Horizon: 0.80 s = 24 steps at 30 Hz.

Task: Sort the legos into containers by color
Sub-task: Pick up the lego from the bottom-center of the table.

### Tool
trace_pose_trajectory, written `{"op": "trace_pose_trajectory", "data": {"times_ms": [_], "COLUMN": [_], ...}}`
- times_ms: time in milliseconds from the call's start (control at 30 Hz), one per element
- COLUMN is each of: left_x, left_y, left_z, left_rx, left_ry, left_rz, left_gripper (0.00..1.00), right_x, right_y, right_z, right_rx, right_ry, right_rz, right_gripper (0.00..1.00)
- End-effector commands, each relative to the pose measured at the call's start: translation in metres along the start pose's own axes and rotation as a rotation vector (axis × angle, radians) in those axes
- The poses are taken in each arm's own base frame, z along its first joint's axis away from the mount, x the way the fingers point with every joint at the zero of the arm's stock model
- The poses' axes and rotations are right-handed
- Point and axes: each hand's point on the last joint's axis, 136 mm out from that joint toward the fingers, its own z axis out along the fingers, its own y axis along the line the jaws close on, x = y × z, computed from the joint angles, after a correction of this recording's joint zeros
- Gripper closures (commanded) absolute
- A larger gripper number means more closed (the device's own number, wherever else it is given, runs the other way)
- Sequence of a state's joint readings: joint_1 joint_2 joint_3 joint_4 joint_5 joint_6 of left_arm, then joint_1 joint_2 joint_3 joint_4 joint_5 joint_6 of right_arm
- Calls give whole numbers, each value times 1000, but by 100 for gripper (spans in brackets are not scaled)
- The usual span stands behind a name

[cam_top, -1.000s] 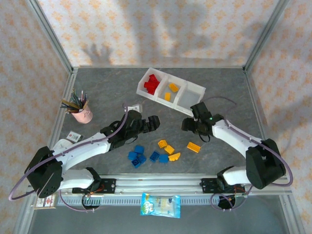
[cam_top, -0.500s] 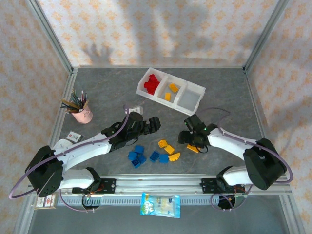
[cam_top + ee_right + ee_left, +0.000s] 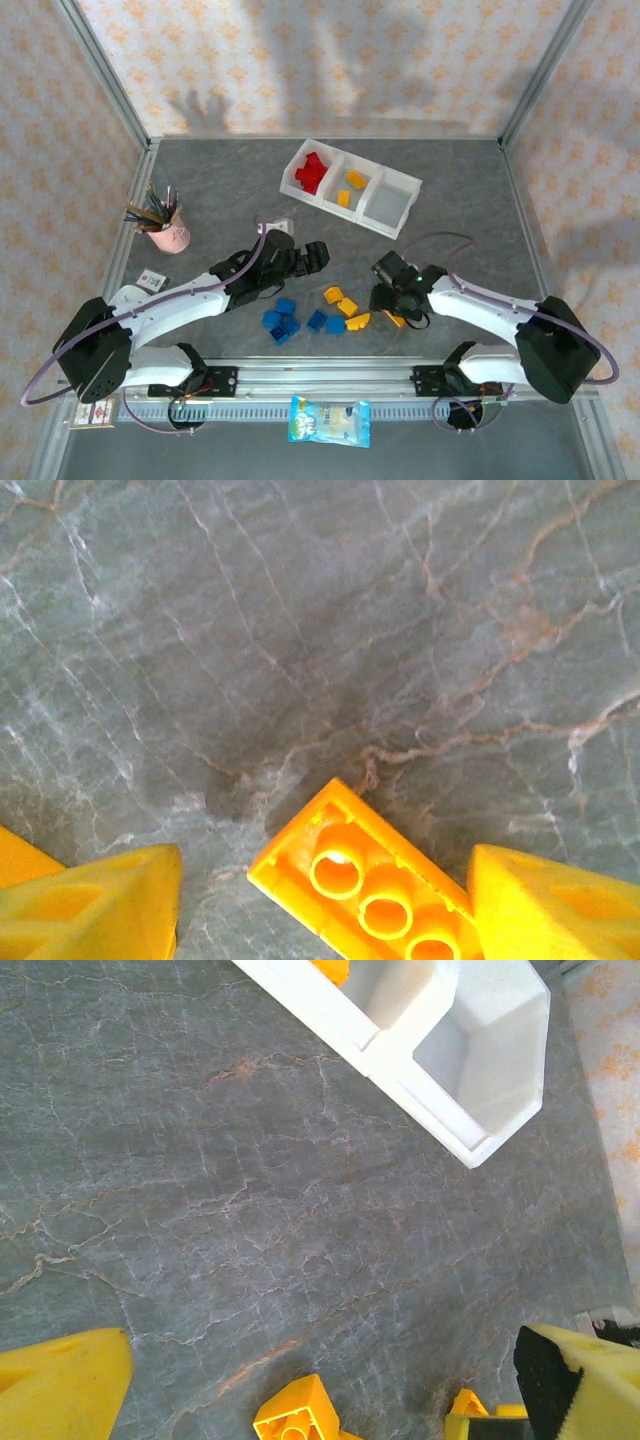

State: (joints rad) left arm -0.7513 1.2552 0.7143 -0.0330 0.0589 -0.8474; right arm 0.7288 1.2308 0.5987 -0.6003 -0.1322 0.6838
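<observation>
No words or numbers can be read from here. The blue-and-white plastic packet (image 3: 329, 421) at six o'clock, beyond the table's near edge, carries print too small to make out. So do the small white card with a red mark (image 3: 152, 279) at nine o'clock and the red-and-white printed slip (image 3: 92, 413) at seven o'clock.
</observation>
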Motion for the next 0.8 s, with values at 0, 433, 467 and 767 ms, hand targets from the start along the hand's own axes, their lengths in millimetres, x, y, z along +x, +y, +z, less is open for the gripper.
{"op": "trace_pose_trajectory", "data": {"times_ms": [0,433,467,767], "left_x": [-3,-6,-6,-7], "left_y": [-2,-6,-6,-8], "left_z": [0,-2,-2,-1], "left_rx": [-13,-3,-3,2], "left_ry": [-9,-13,-13,-14], "left_rz": [12,11,11,13], "left_gripper": [1,1,1,1], "right_x": [15,12,12,2], "right_y": [-10,-9,-10,-2], "right_z": [-1,9,10,9], "right_rx": [28,55,61,57], "right_ry": [28,-5,-2,-31], "right_rz": [22,-8,-14,-50], "right_gripper": [27,47,48,65]}}
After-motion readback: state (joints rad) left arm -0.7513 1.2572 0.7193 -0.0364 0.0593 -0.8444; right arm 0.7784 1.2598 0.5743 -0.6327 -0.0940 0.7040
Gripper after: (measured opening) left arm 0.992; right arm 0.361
